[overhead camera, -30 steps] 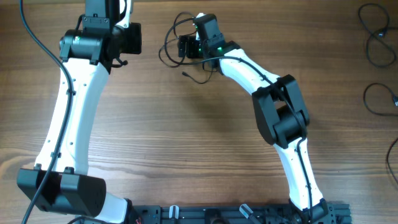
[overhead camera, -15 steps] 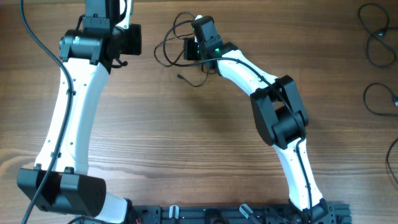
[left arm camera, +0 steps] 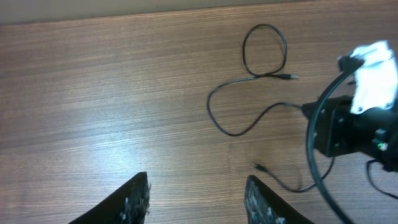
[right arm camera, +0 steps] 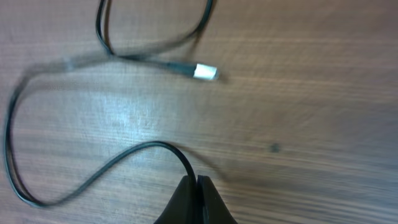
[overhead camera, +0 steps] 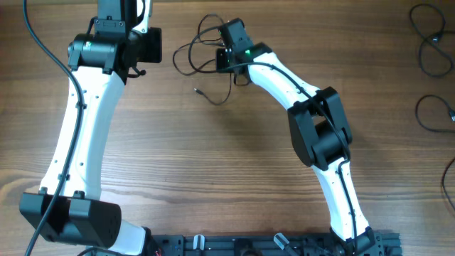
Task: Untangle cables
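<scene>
Looking down from overhead, thin black cables (overhead camera: 193,47) sprawl in loose loops on the table (overhead camera: 213,156), far middle, right gripper (overhead camera: 220,60) among them. Left wrist: left gripper (left arm camera: 196,202) half open, empty. Right wrist: fingers (right arm camera: 186,202) pinched tight on one of the cables, silver plug (right arm camera: 204,72) beyond.

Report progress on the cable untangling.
Still under way: other cables lie apart at the overhead view's right edge. In hand: the right gripper is shut on one cable. Remaining: its loop beside the plug crosses itself; the left gripper hangs open, empty.
</scene>
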Robot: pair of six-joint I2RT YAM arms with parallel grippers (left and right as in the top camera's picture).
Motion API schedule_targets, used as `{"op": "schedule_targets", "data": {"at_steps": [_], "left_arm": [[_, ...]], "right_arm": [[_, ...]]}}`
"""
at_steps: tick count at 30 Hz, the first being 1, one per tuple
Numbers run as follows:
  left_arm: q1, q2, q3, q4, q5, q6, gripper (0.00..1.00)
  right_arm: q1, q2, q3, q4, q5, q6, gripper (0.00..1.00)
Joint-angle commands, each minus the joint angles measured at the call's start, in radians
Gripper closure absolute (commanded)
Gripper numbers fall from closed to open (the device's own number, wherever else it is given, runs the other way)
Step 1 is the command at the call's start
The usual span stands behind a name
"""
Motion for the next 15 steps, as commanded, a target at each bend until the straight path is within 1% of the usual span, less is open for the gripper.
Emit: {"op": "schedule_targets", "data": {"at_steps": [1, 3, 9, 15], "left_arm": [[0.000, -0.019, -0.001, 0.002, -0.017, -0.007, 0.48], [0.000, -0.019, -0.001, 0.002, -0.017, -0.007, 0.48], [0.000, -0.019, -0.001, 0.002, -0.017, -0.007, 0.48], [0.000, -0.019, -0.001, 0.002, 0.000, -0.007, 0.48]], "right_arm": [[-0.005, -0.045, 0.109, -0.054, 0.134, -0.055, 0.95], [-0.011, -0.080, 0.131, -0.066, 0.134, -0.078, 0.95], [-0.060, -0.206, 0.133, -0.075, 0.142, -0.077, 0.96], [-0.129, -0.336, 0.133, -0.145, 0.141, -0.098, 0.95]]}}
